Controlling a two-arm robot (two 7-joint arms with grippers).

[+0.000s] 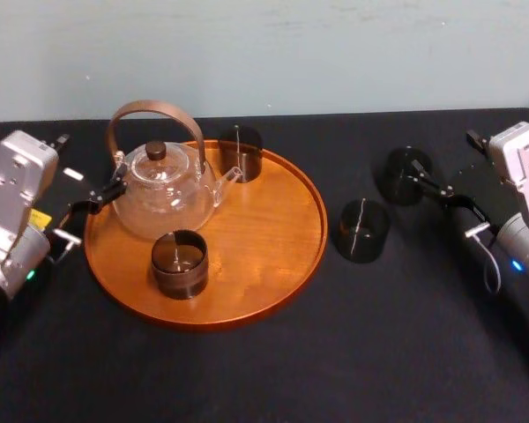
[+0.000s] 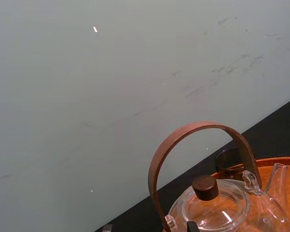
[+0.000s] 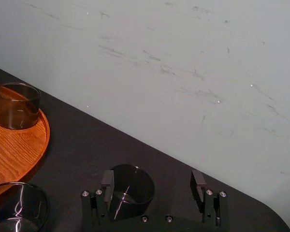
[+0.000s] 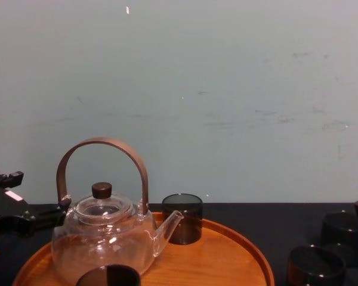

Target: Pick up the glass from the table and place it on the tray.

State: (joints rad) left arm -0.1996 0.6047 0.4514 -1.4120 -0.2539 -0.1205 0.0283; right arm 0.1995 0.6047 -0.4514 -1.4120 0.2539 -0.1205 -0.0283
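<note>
Standing upright on the black counter, the glass is well to the right of the tray. The right wrist view places it in the gap of the right tool, whose fingers are spread wide. The glass sits close to one finger and apart from the other, though contact cannot be made out.

From above, the head view adds a second glass on the counter, between the tray and the first. It also shows the tray's load: a glass teapot, a back glass at the far rim and a front glass near the robot.

From the side, the chest view shows the left tool at the teapot's left. Its fingers are open, with one tip close to the base of the teapot's handle.
</note>
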